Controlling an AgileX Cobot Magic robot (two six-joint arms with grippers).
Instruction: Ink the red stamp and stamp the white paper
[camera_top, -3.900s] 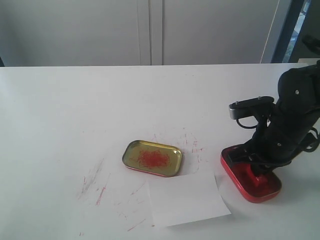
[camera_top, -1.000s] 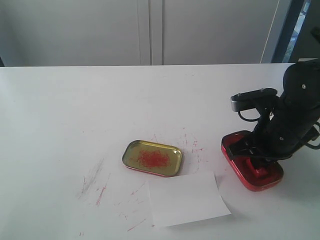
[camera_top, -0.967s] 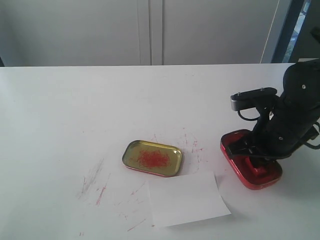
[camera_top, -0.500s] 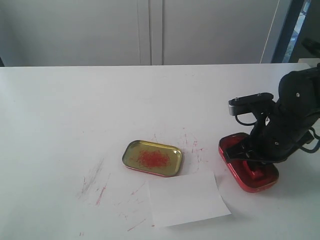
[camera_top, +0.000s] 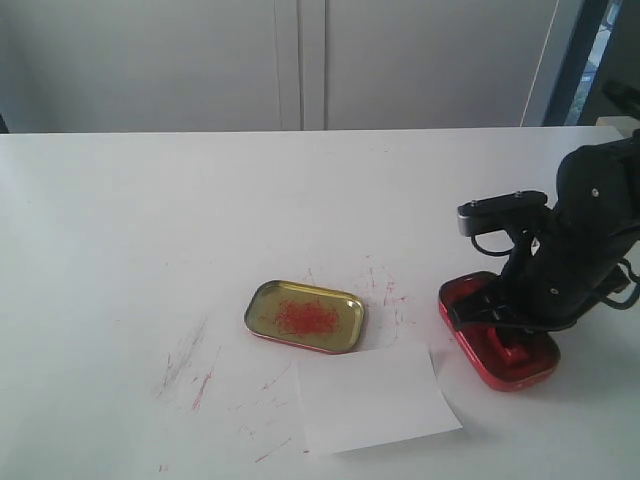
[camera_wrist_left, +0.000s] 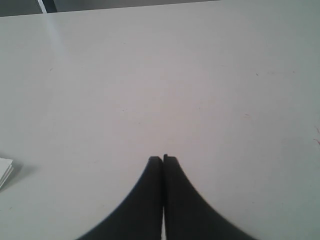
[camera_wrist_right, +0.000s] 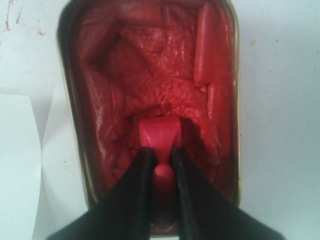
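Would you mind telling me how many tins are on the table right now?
2. The gold tin sits open mid-table, just beside the white paper; the red ink tin lies on the right, beneath the right pincer holding the red stamp.

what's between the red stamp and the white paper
The right end effector holds the small red plastic stamp inside the red oblong ink tin; only that tin's wall stands between it and the small white paper sheet beside it. The gold oblong tin sits off that path.

red stamp (camera_wrist_right: 159, 132), white paper (camera_top: 375, 398), red-smeared gold tin (camera_top: 264, 309)
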